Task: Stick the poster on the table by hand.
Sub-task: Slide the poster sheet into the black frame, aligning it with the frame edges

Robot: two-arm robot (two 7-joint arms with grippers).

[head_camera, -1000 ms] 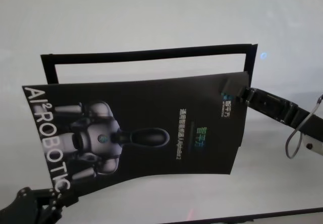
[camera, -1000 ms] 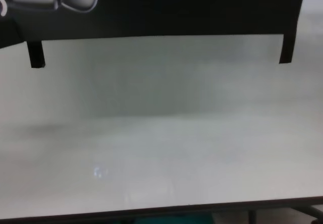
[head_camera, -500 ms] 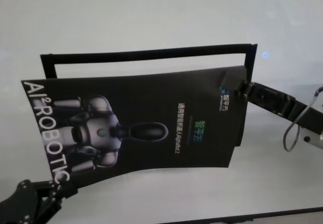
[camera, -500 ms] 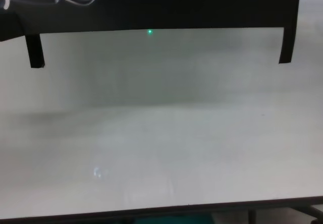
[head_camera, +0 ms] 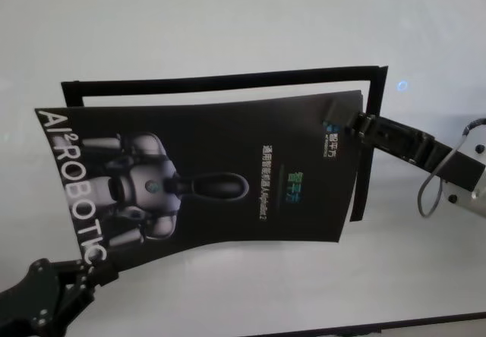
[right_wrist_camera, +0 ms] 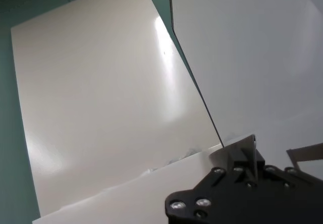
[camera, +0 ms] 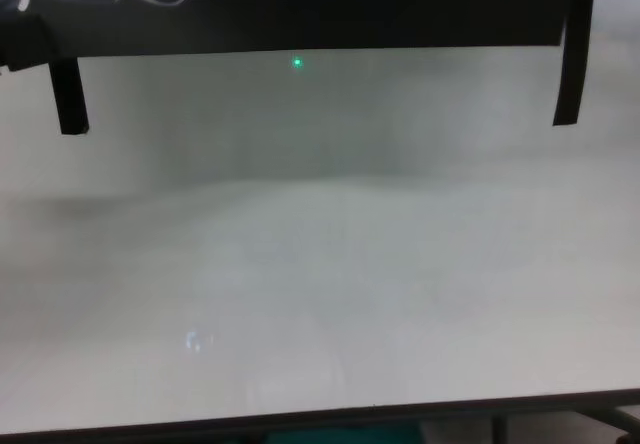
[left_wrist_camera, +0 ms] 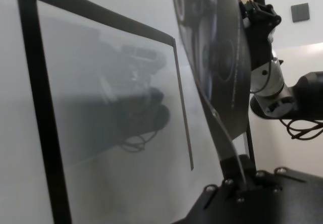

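Observation:
The poster [head_camera: 220,177], glossy black with a silver robot and white lettering, hangs slightly bowed above the table [head_camera: 228,18]. My left gripper [head_camera: 85,270] is shut on its near left corner by the lettering. My right gripper [head_camera: 360,127] is shut on its far right corner. The left wrist view shows the poster [left_wrist_camera: 222,57] edge-on, rising from the left gripper [left_wrist_camera: 237,182]. In the right wrist view the right gripper [right_wrist_camera: 251,146] pinches a pale sheet edge. The chest view catches only the poster's lower edge [camera: 350,4] above the table [camera: 320,264].
A frame of narrow black tape strips [head_camera: 228,80] lies on the table under and behind the poster, open on the near side. Its two side strips [camera: 68,94] end short in the chest view. The table's dark front edge [camera: 320,419] runs well below.
The poster has shifted left and a little farther away, uncovering the right tape strip. My right gripper moved with its corner; in the chest view the poster's edge sits higher.

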